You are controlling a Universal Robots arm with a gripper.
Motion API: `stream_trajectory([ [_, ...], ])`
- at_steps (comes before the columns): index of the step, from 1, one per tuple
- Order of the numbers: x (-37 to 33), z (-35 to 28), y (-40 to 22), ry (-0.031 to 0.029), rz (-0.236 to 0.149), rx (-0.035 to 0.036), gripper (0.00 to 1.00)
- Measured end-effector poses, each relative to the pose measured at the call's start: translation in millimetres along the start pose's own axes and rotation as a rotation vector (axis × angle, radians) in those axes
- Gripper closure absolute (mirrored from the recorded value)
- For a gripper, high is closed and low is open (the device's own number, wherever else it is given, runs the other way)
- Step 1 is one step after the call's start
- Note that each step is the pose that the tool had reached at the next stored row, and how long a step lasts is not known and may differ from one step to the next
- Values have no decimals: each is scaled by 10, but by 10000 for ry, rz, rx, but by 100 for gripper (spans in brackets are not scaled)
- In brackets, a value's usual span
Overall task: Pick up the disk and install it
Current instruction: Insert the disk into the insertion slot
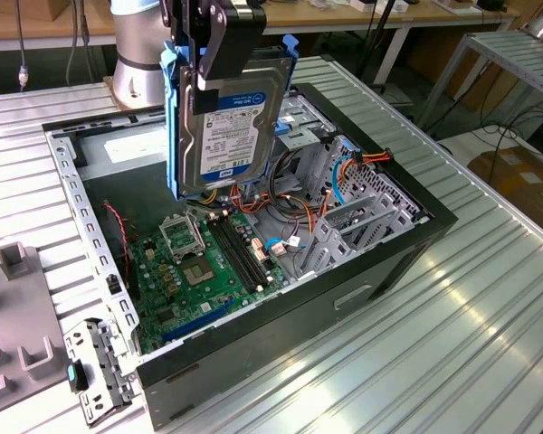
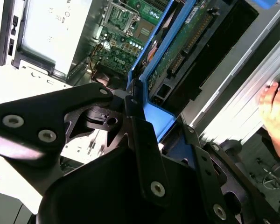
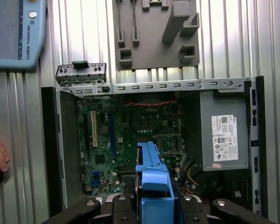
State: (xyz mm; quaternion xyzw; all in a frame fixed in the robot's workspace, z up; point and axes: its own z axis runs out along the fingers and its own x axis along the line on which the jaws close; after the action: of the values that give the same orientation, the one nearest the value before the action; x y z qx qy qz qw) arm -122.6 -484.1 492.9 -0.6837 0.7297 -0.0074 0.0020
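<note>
Both sides of the hand (image 1: 197,63) pinch the disk (image 1: 224,127) by its flat faces, holding it upright (label facing the exterior view) above the open computer case (image 1: 389,244), over the motherboard (image 1: 199,271). Should that pinch slip, the disk would likely fall onto the motherboard. Lowered askew, it could snag the orange cables (image 1: 362,163) and jam short of seating.

Ribbed alu table (image 1: 489,307), wood bench (image 1: 330,18) behind
</note>
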Motion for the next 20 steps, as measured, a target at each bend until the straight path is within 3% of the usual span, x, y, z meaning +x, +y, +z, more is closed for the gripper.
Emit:
stream_trajectory([
  [12,16,8,-47,10,0,1,63],
  [14,16,10,-101,11,2,1,63],
  [17,6,24,-255,14,-7,-1,63],
  [19,-4,44,-405,13,-34,-1,63],
  [20,0,48,-416,12,-72,-1,63],
])
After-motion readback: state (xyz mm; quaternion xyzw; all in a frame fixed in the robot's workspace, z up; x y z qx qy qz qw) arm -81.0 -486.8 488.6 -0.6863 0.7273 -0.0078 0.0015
